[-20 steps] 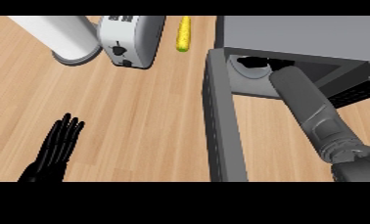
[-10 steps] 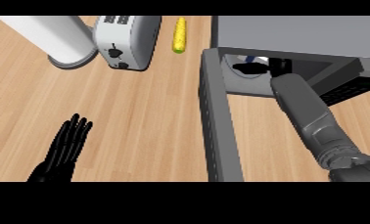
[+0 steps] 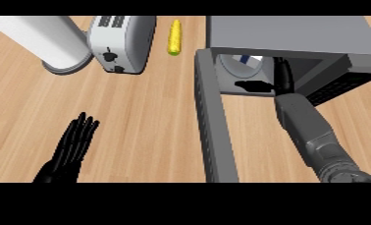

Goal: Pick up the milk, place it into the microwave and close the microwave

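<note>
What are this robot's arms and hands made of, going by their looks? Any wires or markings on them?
The left hand is all black, with long slim fingers and a thumb, much like a human hand. The right hand is black too. Behind it runs a grey forearm, blocky and smooth, ending in a darker ribbed collar near the lower edge. No cables, labels or markings show on either.

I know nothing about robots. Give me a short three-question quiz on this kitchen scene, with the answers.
1. True or false: the microwave door is shut.
2. Which thing lies between the toaster and the microwave: A) spoon B) corn cob C) cup?
3. Which hand reaches into the microwave, where the milk shows?

Key:
1. False; the door stands open.
2. B.
3. The right hand; the left hand rests open over the wooden counter.
</note>
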Robot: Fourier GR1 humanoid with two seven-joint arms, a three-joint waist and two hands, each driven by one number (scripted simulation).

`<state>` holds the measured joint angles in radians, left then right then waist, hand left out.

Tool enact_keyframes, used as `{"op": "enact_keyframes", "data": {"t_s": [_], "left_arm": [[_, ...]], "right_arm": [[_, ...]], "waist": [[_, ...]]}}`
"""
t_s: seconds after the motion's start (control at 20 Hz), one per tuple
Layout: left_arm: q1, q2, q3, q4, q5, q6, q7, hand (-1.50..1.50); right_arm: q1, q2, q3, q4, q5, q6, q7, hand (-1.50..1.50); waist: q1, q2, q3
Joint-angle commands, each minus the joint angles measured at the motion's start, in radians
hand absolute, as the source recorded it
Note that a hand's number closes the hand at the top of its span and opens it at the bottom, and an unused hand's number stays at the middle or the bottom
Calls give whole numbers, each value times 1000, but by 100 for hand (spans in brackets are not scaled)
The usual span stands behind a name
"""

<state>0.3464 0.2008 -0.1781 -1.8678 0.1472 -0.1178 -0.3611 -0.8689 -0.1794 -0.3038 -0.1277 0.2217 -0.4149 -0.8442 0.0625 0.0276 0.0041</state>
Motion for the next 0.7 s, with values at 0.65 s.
{"op": "enact_keyframes", "data": {"t_s": [0.65], "left_arm": [[2,-67,-75,-6,-84,39,9,-150]], "right_arm": [[224,31,-25,-50,-71,354,-189,-150]], "waist": [[-46,-23,-3]]}}
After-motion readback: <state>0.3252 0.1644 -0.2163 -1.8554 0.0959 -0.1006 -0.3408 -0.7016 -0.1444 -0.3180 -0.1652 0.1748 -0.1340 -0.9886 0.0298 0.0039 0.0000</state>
